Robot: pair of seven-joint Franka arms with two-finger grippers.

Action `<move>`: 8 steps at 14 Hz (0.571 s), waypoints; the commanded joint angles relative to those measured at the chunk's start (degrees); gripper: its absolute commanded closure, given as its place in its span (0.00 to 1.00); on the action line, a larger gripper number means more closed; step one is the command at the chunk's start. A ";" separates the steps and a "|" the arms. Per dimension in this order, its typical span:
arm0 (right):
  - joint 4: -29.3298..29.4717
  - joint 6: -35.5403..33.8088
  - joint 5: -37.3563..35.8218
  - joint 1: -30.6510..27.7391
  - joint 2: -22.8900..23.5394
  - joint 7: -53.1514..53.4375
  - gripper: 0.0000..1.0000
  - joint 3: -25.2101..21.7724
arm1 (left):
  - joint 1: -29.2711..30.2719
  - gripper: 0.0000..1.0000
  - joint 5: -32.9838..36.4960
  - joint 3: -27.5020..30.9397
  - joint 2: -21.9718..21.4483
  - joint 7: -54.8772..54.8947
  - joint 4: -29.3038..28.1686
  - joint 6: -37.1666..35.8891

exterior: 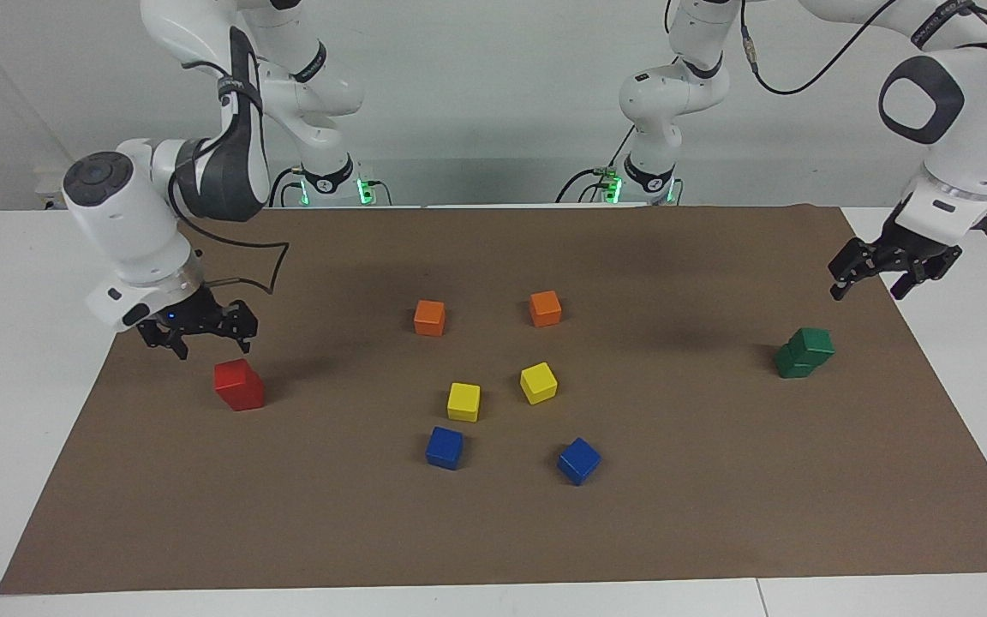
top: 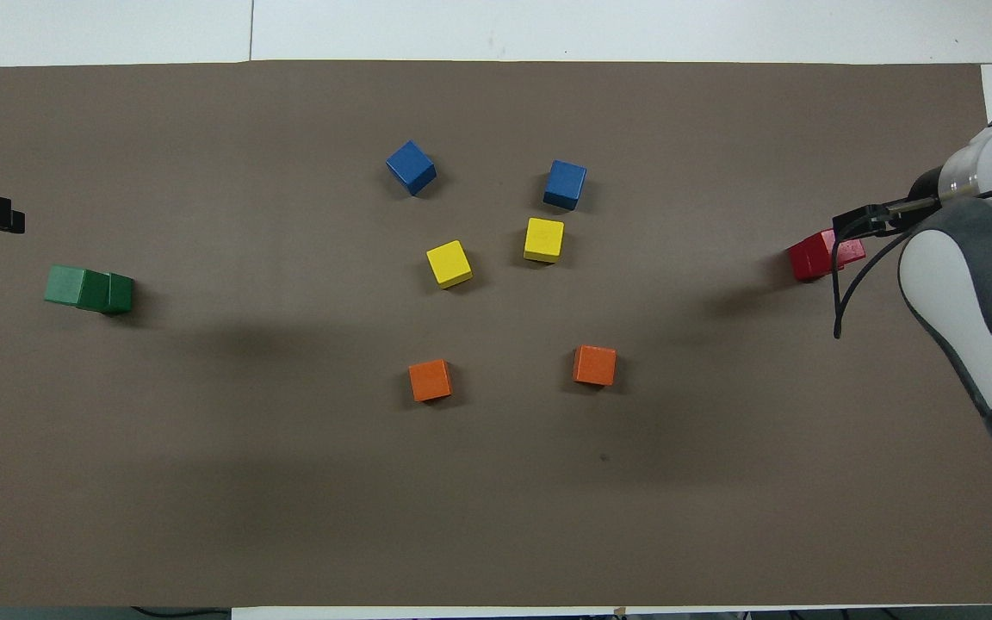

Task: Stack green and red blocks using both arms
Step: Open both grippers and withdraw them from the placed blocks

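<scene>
Blocks are sitting in two stacks on the worktop (exterior: 716, 514): the red stack (exterior: 238, 385) at nine o'clock in the facing view, the green stack (exterior: 804, 352) at three o'clock. The right gripper (exterior: 197, 327) is hovering over the red stack, spread and empty. The left gripper (exterior: 894, 272) is hanging above the green stack, spread and empty.

Brown paper mat (top: 203, 482), two dark green glossy cubes (top: 87, 289) stacked toward the left arm's end, two bright red glossy cubes (top: 823, 255) stacked toward the right arm's end, right gripper (top: 859, 220) over them, blue cubes (top: 411, 167), yellow cubes (top: 449, 263) and orange cubes (top: 430, 380) in the middle.
</scene>
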 commanded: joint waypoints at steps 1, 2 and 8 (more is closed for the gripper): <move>0.26 -5.20 0.27 1.16 -4.02 2.23 0.00 0.39 | -2.31 0.00 1.01 0.37 -1.11 -6.58 2.86 -7.38; 0.44 -8.79 0.27 1.16 -6.39 4.51 0.00 1.43 | -2.32 0.00 1.01 0.37 -1.54 -7.48 3.13 -9.58; 3.32 -25.41 0.27 1.08 -15.56 9.46 0.00 2.85 | -3.81 0.00 0.75 0.37 -5.41 -7.57 2.16 -15.67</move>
